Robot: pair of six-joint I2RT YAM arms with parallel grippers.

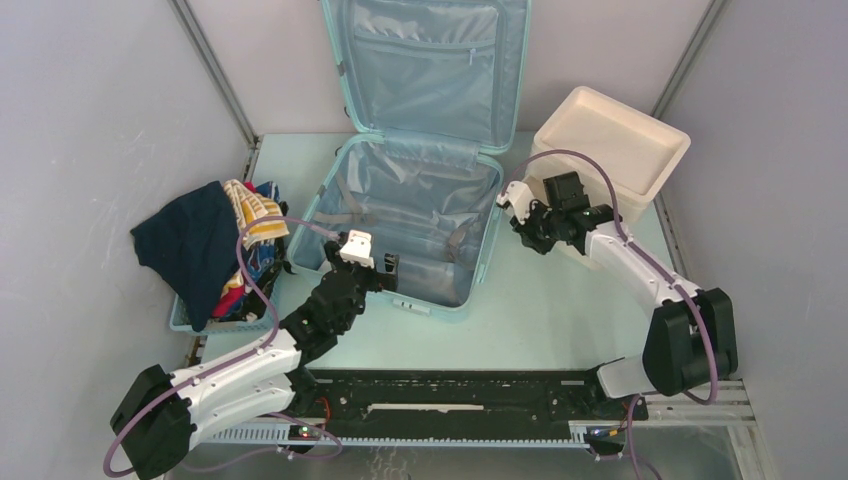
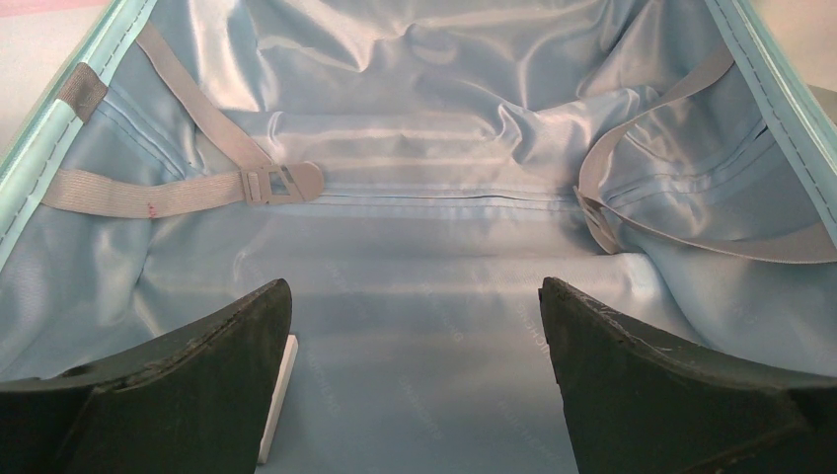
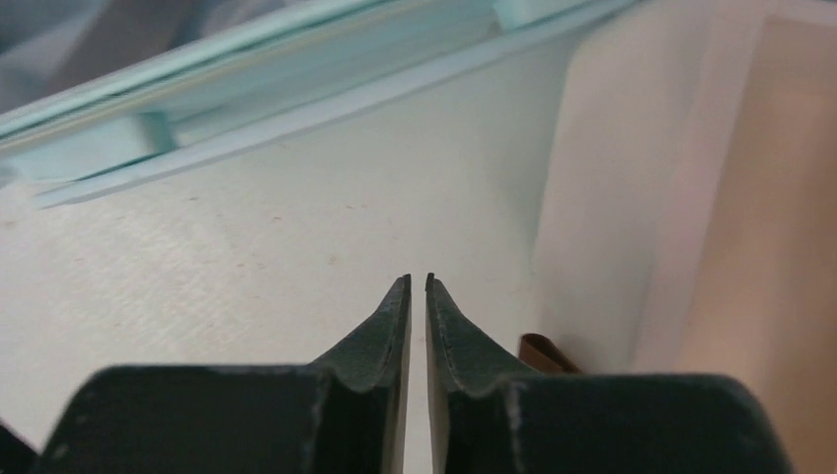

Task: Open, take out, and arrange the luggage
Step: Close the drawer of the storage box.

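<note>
- The luggage [image 1: 420, 225] lay open mid-surface. Its base was flat, and its lid stood upright at the back, leaning on the rear wall.
- The base looked nearly empty in the left wrist view, showing only the grey-blue lining [image 2: 424, 148], loose grey straps [image 2: 148, 193] with a buckle [image 2: 281, 183], and a thin white item beside the left finger.
- The left gripper [image 2: 415, 296] was spread wide and holding nothing. It hovered over the near part of the base and pointed in at the lining.
- The right gripper [image 3: 417, 281] had its fingers all but pressed together, with only a thin slit and nothing between them. It sat low over the surface [image 1: 540, 310], between the luggage's right wall and the cream box [image 1: 610, 140].
- A heap of clothes [image 1: 190, 245] sat in the blue basket [image 1: 185, 322], left of the luggage.
- Handling, as a judgement: the shell was stiff and ribbed, with smooth plastic likely to slip under small pads. It was bulky for one gripper, though probably light since it looked nearly empty.
- The lining was thin, soft and slick. A pinch there would likely bunch the fabric rather than move the case.
- The best hold was judged to be the base's rim, pinched across the wall from above. The near edge suited the left gripper and the right wall suited the right gripper.
- The straps were pinchable but stretchy, so poor for dragging.
- The upright lid could tip forward if the base were jerked, so a slow push or pull on the rim seemed safer.
</note>
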